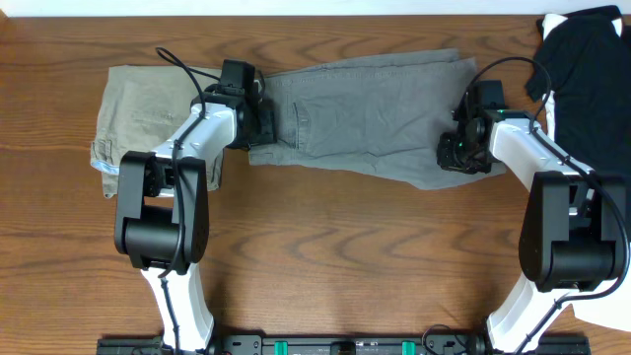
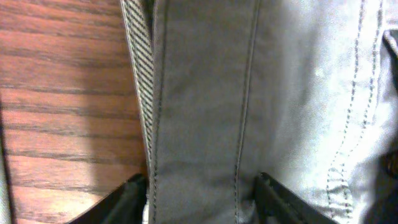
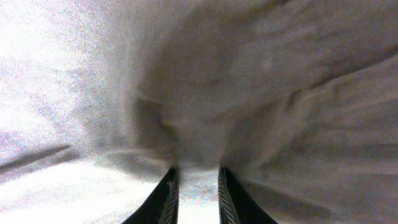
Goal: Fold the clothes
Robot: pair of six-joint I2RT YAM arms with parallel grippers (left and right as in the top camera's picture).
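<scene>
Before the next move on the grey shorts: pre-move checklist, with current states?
1. Right gripper holds the grey shorts: not yet, fingers still part open on bunched cloth.
2. Left gripper holds its end: not ok, jaws stand apart and the seamed edge lies flat between them.
3. Grey shorts spread flat: ok, laid out lengthwise in the overhead view.
4. Olive-khaki shorts apart from the grey shorts: cannot tell, the gap is hidden in the overhead view.
5. Black garment out of the way: ok, it lies apart at the far right corner.
</scene>
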